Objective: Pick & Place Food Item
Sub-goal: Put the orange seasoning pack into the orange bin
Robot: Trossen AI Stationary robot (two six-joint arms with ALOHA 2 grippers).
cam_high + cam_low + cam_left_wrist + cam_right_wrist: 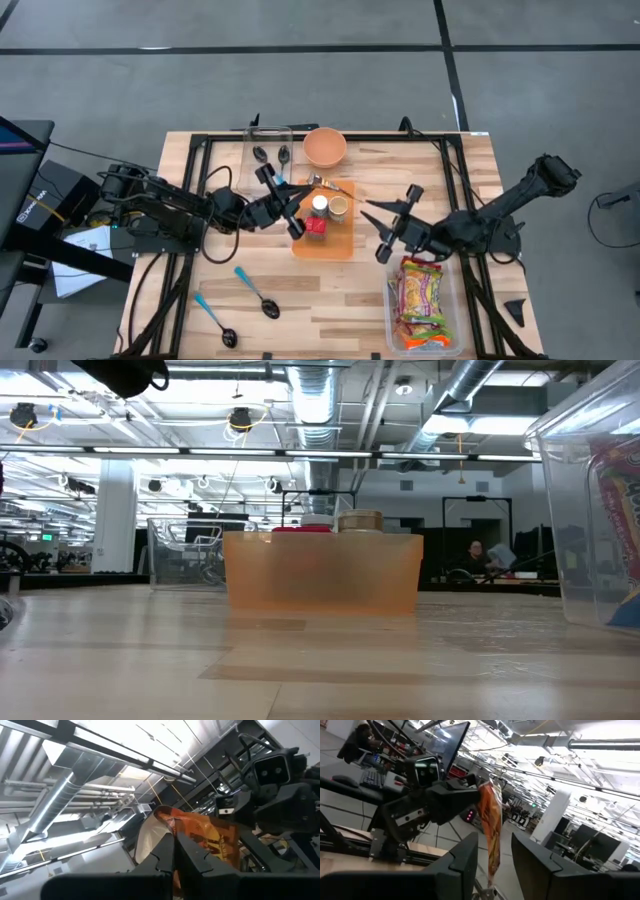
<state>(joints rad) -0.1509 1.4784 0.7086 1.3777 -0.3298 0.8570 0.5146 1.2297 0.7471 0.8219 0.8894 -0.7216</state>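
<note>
An orange snack packet [200,837] is held up off the table by my left gripper [175,845], which is shut on it over the left edge of the orange tray [322,245]. The packet also shows in the right wrist view [491,827], hanging from my left gripper. My right gripper [492,865] is open and empty. In the high view it [385,225] stands right of the tray, facing my left gripper [295,208], apart from it. In its own view its fingers frame the packet farther off and touch nothing. My left gripper pinches the packet between its two shut fingers at one end [172,832]. In the right wrist view that is the packet's upper end [482,790]. The packet hangs below the fingers, edge-on toward my right gripper, lifted clear of the tray and table.
Small jars [320,205] stand on the orange tray. An orange bowl [325,147] and a clear box with spoons [268,150] are at the far side. A clear bin of snack packets [425,305] is at the near right. Two blue-handled spoons [255,290] lie at the near left.
</note>
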